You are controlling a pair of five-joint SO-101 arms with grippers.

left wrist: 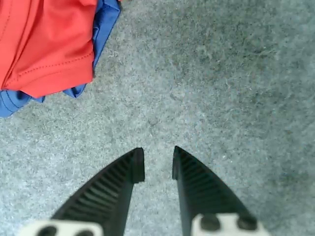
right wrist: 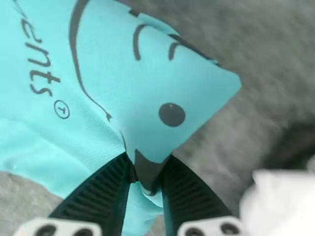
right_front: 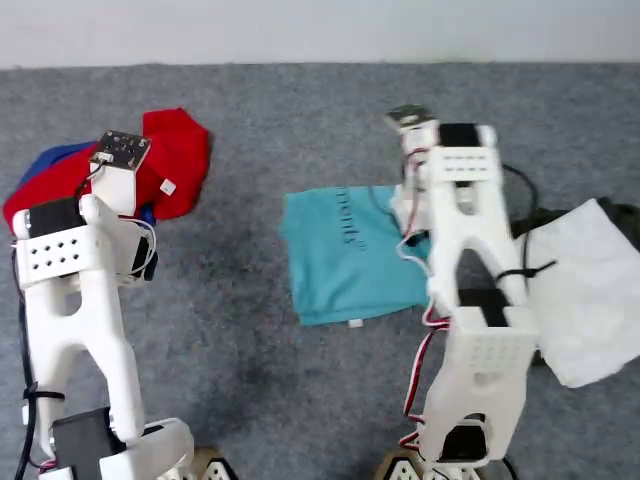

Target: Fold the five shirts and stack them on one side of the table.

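Grey, fuzzy stuff covers the whole counter (right_front: 250, 380), and we've got shirts scattered across it. The two white arms are the next biggest things. The left arm (right_front: 75, 290) stands over the left side, and the right arm (right_front: 470, 250) leans out over the middle-right.

The white shirt (right_front: 590, 290) lies mostly flat at the right edge of the counter, just beside the right arm. The teal shirt (right_front: 345, 255) with dark print is spread mostly flat in the middle, and its right side disappears under the right arm. Far left, the red shirt (right_front: 175, 155) sits bunched up on top of the blue shirt (right_front: 55, 155), and we only see bits of blue poking out around it.

The right pincer (right wrist: 147, 169) is clamped on a pinched-up bit of the teal shirt near one of its corners, with the fabric squeezed between both fingers. The left pincer (left wrist: 158, 164) has its fingers a little apart with nothing in between. It hangs over bare counter near the red and blue shirts without touching them.
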